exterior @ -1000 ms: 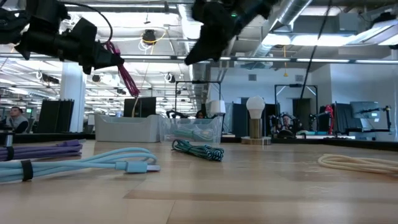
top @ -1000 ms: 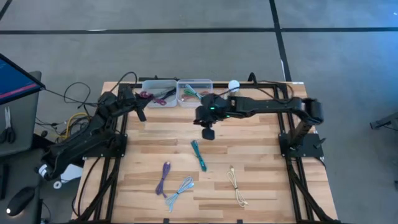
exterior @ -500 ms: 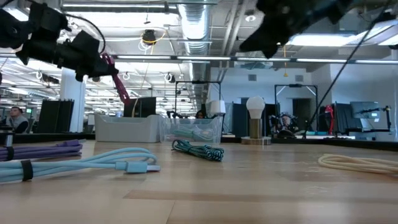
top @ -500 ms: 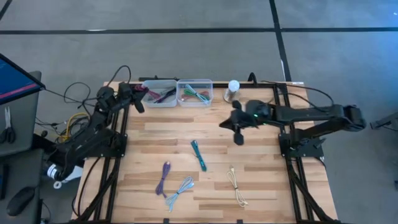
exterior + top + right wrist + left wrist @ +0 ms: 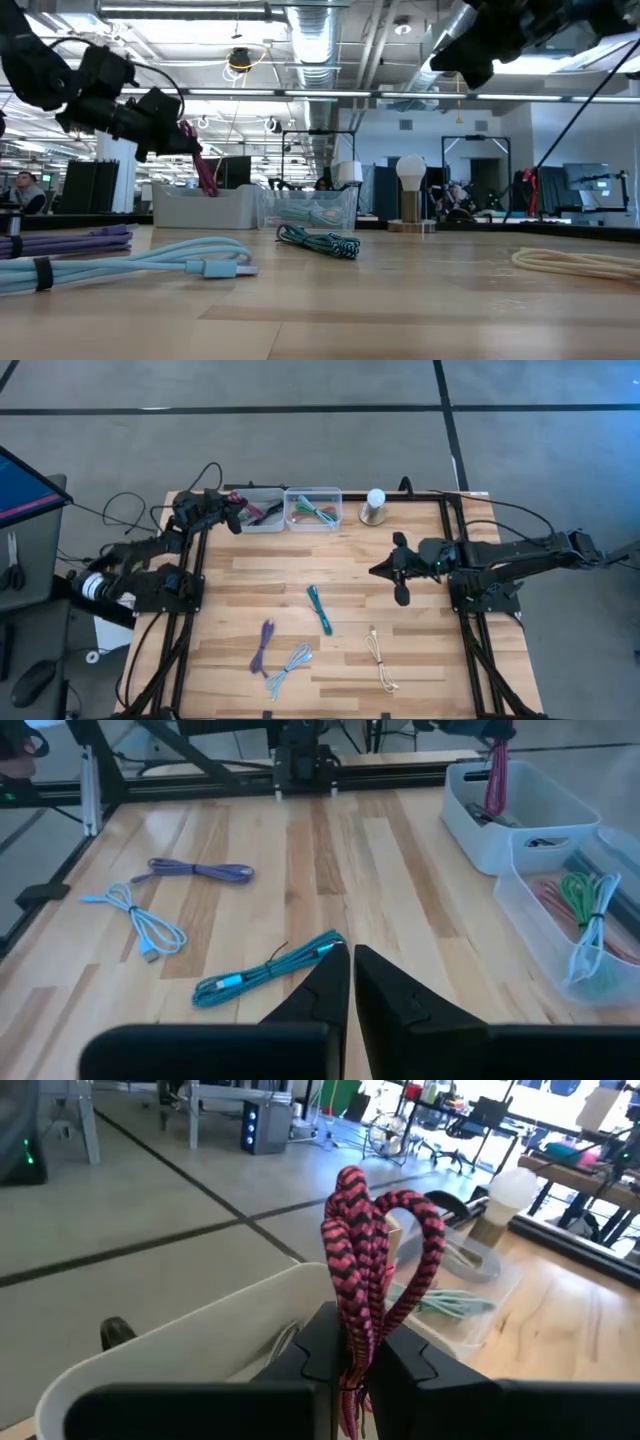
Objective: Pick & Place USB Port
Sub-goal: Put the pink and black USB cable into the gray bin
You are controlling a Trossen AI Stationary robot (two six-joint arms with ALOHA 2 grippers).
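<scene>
We are seeing the left gripper [image 5: 232, 518] holding a bundled pink-and-black cable [image 5: 243, 513] over the white bin [image 5: 262, 523] at the table's [image 5: 430, 650] far left edge. From above, the fingers are hiding most of the bundle; only a short pink stretch is showing. The left wrist view is giving us what the overhead one cannot — the two fingers are clamping the cable's [image 5: 372, 1260] lower end while its loops are standing up above the bin's [image 5: 190, 1330] white wall. We cannot make out how far the cable reaches into the bin.

In the low view the left gripper [image 5: 168, 110] is hanging in the air with the cable [image 5: 203, 165] dangling toward the white bin [image 5: 205, 208]. The clear bin [image 5: 305, 208] just beside it is blurring into the room behind.

The right gripper [image 5: 398, 568] is hovering over the table's right half, well apart from the bins. In its wrist view the fingertips are pressed together and holding nothing — below them lies the teal cable [image 5: 268, 970]. That view is also showing the purple cable [image 5: 198, 871] and the light blue cable [image 5: 145, 923], plus the clear bin [image 5: 565, 945] with a green cable [image 5: 585, 910] and something pinkish that we cannot identify. The white bin [image 5: 520, 812] is already holding dark items we cannot tell apart.

The overhead and low views are both showing the cream cable [image 5: 380, 658] near the front edge and the small white-topped object [image 5: 374, 505] beside the clear bin [image 5: 313, 508].
</scene>
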